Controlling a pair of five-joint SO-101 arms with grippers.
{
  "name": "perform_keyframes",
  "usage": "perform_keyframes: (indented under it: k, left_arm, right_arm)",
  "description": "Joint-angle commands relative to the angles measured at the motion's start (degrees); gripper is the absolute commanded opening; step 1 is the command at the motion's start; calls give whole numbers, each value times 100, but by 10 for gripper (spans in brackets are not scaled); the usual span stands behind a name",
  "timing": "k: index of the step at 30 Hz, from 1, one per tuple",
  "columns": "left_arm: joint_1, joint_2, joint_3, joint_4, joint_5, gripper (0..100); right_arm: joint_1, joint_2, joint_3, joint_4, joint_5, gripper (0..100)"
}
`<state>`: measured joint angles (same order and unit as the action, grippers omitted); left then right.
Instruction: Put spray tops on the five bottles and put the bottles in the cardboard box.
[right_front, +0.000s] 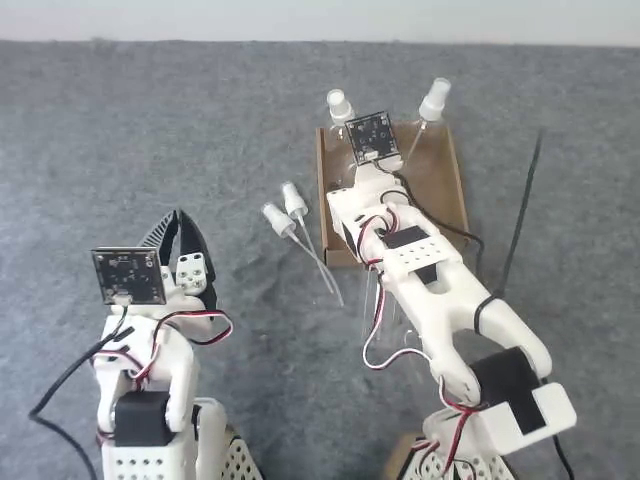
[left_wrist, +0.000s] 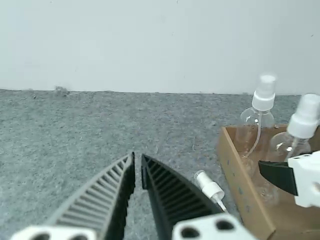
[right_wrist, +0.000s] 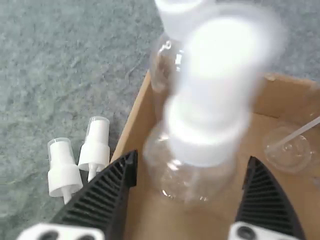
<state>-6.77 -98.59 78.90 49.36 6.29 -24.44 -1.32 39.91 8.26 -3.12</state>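
A grey, carpet-like table (right_front: 150, 130) runs back to a pale wall. From the table's middle in the high view, an open cardboard box (right_front: 447, 185) sits flat on it at about 1 o'clock. Two loose spray tops (right_front: 275, 218) (right_front: 293, 198) lie on their sides just beside each other at the box's 8 o'clock, close to its wall, with thin dip tubes trailing toward 5 o'clock. A black cable (right_front: 520, 220) sticks up from the right arm at 3 o'clock. Two arm bases (right_front: 165, 455) (right_front: 460, 455) stand at 7 and 5 o'clock. Something clear (right_front: 372, 305) (mostly hidden beneath an arm) lies between box and base.
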Motion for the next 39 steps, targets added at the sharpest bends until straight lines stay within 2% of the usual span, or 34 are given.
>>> perform_keyframes:
  k: [1,11,22,28,34,39]
  left_arm:
    - [-18,-44,-31,-149,44,12]
    - [-18,-44,-31,-149,44,12]
    - [-18,-44,-22,-149,44,12]
    - [0,-44,40,-185,44,12]
    - [185,-44,57,-176,18,12]
    - [185,-44,57,-158,9,12]
  right_arm:
    - [-13,-207,-149,4,-9,291]
    - [4,-1640,-185,286,-9,290]
    - [4,-3873,-387,3811,-9,289]
    - [-13,-4119,-316,5534,-70,289]
    - [-629,-3705,325,5455,-633,290]
    - [-1015,-3442,993,4620,-1020,289]
